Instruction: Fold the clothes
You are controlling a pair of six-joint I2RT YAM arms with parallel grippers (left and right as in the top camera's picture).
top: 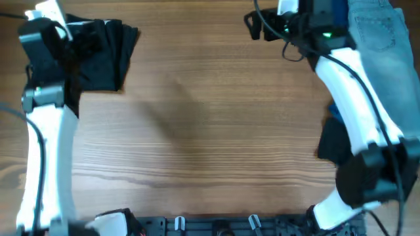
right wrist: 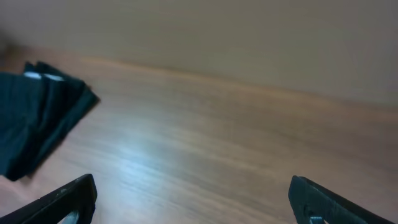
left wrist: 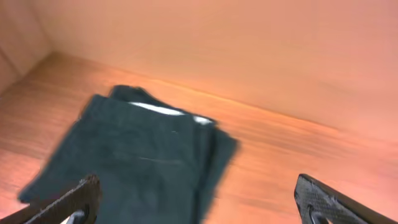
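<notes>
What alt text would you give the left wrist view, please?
A folded black garment lies on the wooden table, a pale strip showing at its far edge. The left gripper stands open at the frame's bottom, holding nothing.

The left arm (top: 46, 157) and the right arm (top: 357, 98) look alike: smooth white rounded links joined by chunky black joint housings. Thin black cables (top: 375, 111) run along the white shells, and a small green light (top: 326, 34) glows on the right arm's black wrist block. In the wrist views the fingers (left wrist: 68, 202) are flat, angular and matt black.
</notes>
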